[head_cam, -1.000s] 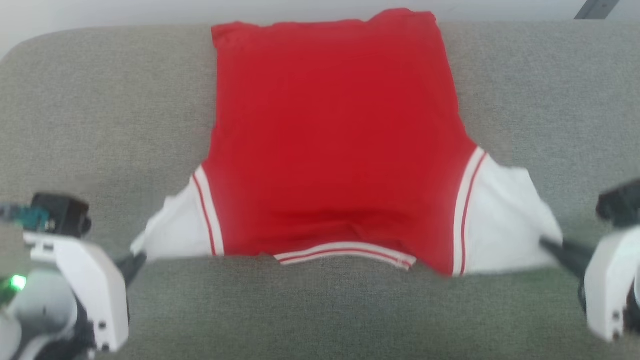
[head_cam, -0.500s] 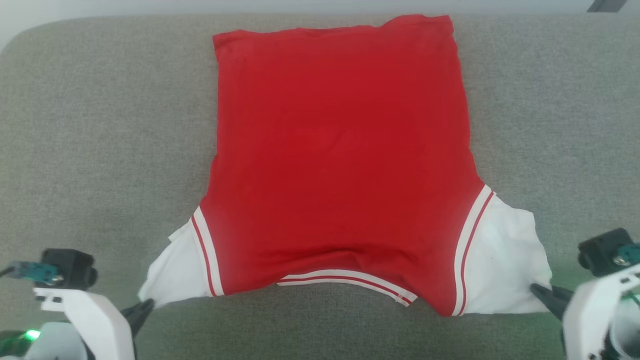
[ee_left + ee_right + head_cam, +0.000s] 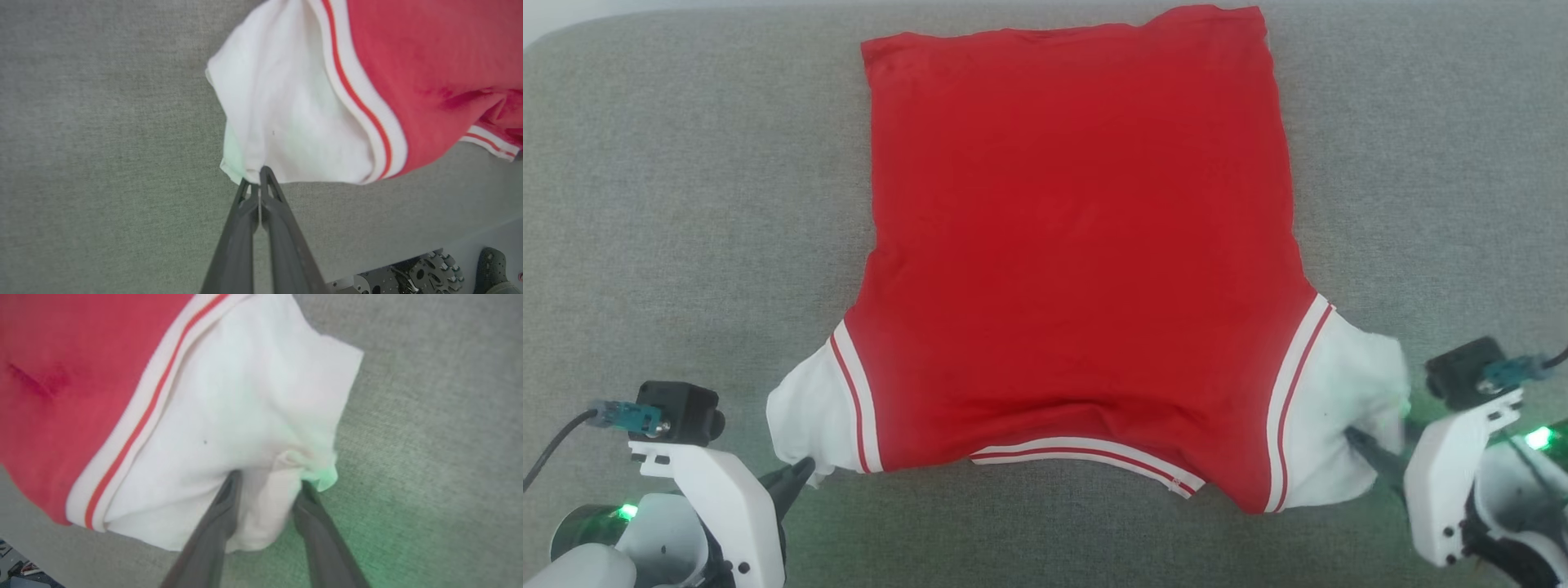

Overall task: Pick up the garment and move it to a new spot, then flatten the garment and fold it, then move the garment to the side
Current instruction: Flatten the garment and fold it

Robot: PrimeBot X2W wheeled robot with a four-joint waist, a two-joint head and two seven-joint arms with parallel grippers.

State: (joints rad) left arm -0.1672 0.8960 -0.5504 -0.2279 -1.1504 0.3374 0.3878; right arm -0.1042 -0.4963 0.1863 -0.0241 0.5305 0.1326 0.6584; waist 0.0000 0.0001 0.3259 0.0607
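Note:
The garment [image 3: 1078, 245], a red T-shirt with white sleeves, lies spread flat on the grey cushion [image 3: 645, 204], its striped collar [image 3: 1086, 457] toward me. At the lower left, my left gripper [image 3: 800, 474] is shut on the corner of the left white sleeve [image 3: 805, 412]; the left wrist view shows the closed fingers [image 3: 245, 228] pinching the sleeve hem [image 3: 286, 114]. My right gripper [image 3: 1360, 441] is at the right white sleeve [image 3: 1347, 384]. In the right wrist view its jaws stand apart, and bunched sleeve fabric [image 3: 245, 396] lies between the fingers [image 3: 222, 514].
Bare grey cushion lies on both sides of the shirt and in front of the collar. The cushion's far edge runs along the top of the head view. Beyond the cushion's near edge, dark machine parts [image 3: 408, 277] sit low on a pale floor.
Both grippers have moved inward toward the shirt, and the stretched sleeves have gone slack and bunched, the right one most. The head camera has also shifted.

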